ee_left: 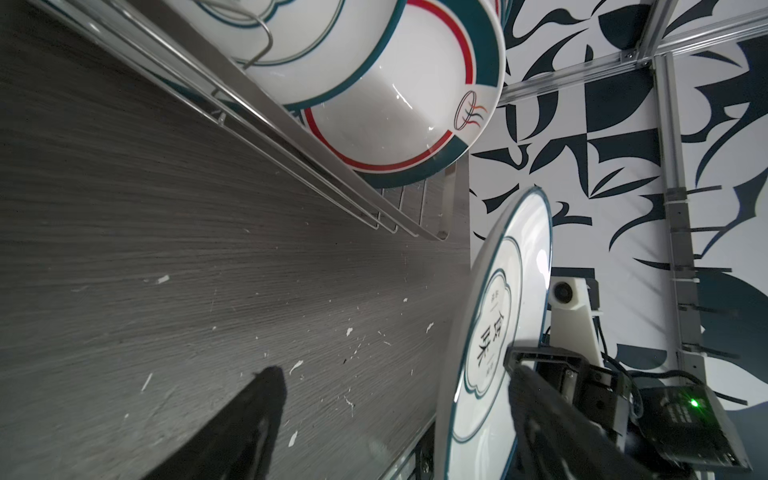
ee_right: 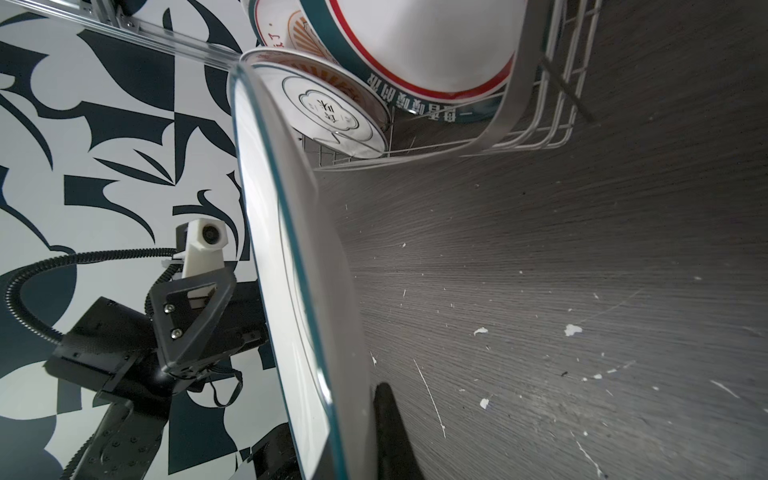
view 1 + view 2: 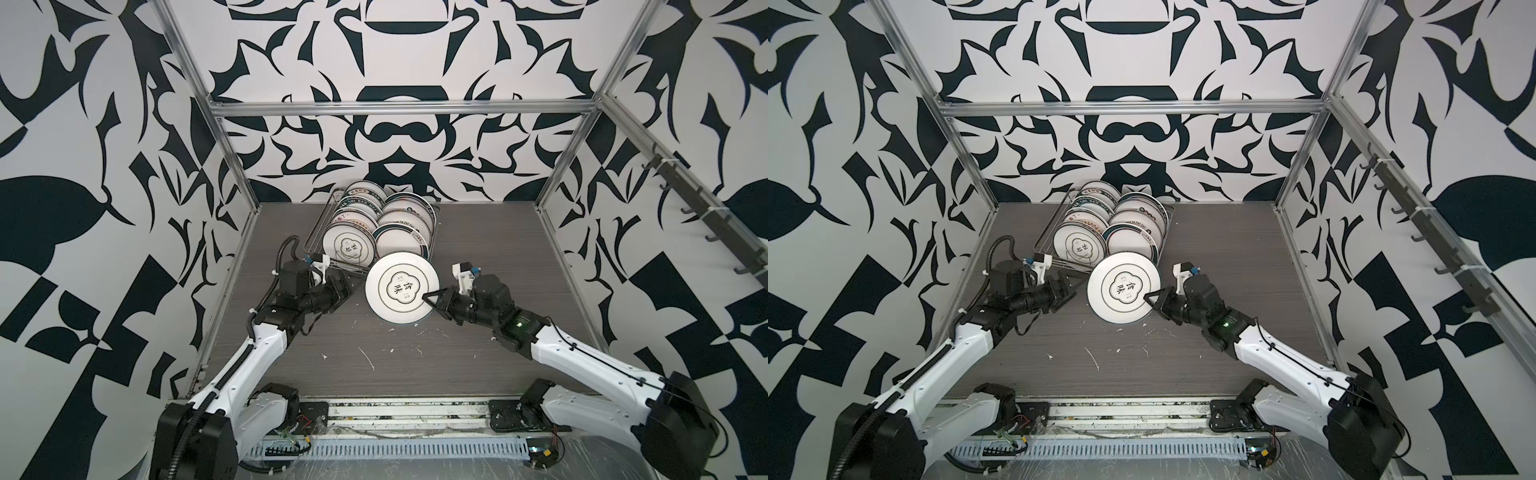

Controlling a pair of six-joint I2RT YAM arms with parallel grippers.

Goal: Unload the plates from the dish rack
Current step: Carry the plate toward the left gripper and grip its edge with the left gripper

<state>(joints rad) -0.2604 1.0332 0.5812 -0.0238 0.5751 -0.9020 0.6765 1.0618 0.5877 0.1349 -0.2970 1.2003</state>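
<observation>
1. The table (image 3: 415,365) ends on the left at an aluminium frame post (image 3: 235,166). Only a narrow bare strip lies between that edge and the left arm.
2. The left gripper (image 3: 345,291) hangs well above the table in front of the dish rack's near left corner. Its fingers are spread wide and hold nothing. The tips point at the held plate's left edge, near it but apart.
3. The dish rack (image 1: 291,153) stands at the back middle of the table, close to the back wall and turned slightly. The plates (image 3: 348,247) stand on edge in 2 rows, faces toward the arms. The front right one (image 3: 399,241) has a teal rim.
4. The held plate (image 3: 402,287) is tilted up, its printed face toward the top views, just in front of the rack's near right corner. The left wrist view shows a gap between its rim and the rack. I cannot tell whether its lower edge touches the table.
5. The right gripper (image 3: 430,297) is clamped on that plate's right edge.
6. Right of the rack, bare table runs wide to the right frame post (image 3: 561,166). The near middle is open too, dotted with white flecks (image 3: 365,357).
</observation>
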